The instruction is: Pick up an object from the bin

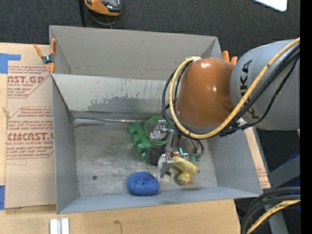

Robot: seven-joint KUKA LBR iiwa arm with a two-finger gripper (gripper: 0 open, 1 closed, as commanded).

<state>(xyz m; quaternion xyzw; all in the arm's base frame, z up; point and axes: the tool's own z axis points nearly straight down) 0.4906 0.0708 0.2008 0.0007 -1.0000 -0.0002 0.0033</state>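
Camera view: jaws just beside yellow object [185, 168], blue ball [143, 184] near; grip unclear.

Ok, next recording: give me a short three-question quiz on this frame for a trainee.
1. True or false: the blue lump lies against the far wall of the bin.
2. What lies right beside the gripper? A) a yellow toy B) a red cup C) a white box
3. Fill in: the plastic pieces on the view's left of the gripper are ____.
Key: 1 false, it lies by the near wall; 2 A; 3 green.
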